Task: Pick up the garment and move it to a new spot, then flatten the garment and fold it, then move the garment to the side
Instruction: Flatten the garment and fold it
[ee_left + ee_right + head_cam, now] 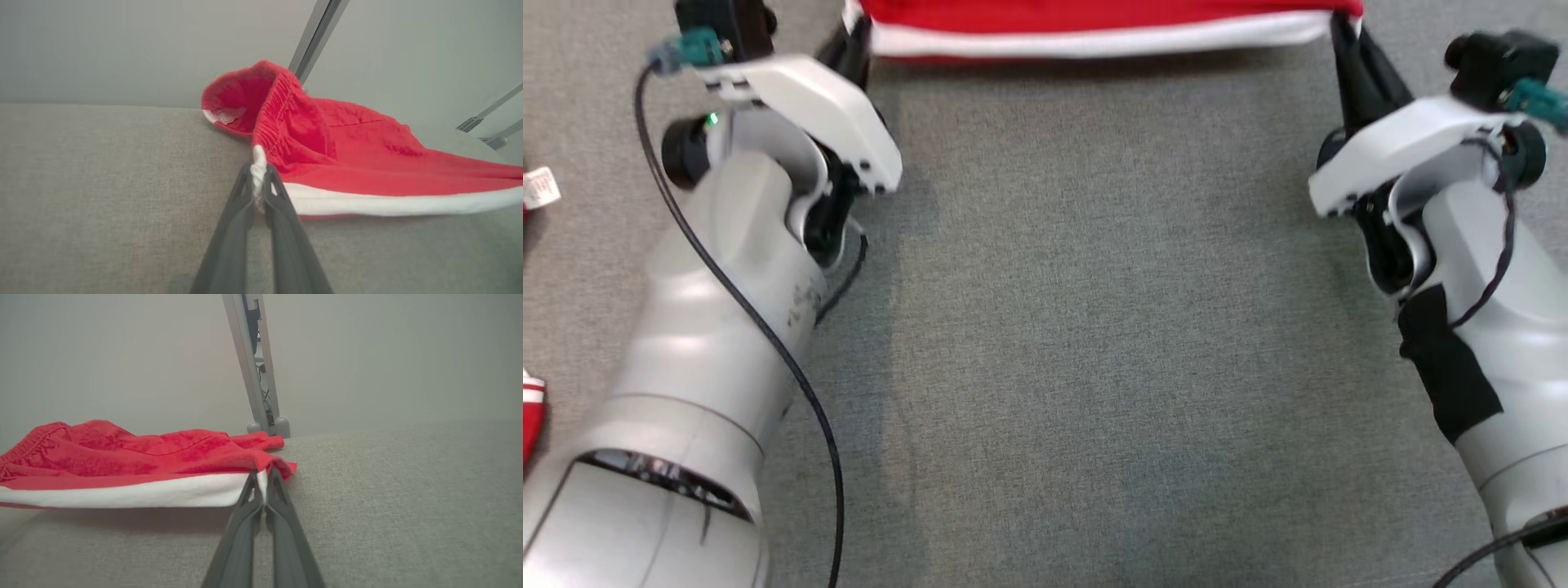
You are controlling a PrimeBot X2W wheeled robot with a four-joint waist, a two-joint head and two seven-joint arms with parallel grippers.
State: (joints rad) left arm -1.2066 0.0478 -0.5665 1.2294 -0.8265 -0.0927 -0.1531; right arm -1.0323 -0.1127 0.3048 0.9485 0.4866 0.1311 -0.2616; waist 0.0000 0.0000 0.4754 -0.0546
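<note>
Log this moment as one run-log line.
left gripper: shut on garment, white hem corner | right gripper: shut on opposite hem corner | garment: red, hem stretched between them over grey surface

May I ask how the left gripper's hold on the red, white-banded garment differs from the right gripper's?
The left gripper pinches the white band bunched and twisted; the right gripper pinches it flat. Beside the left gripper the red cloth garment rises into a gathered opening; beside the right it lies low. Both jaws are shut on it.
</note>
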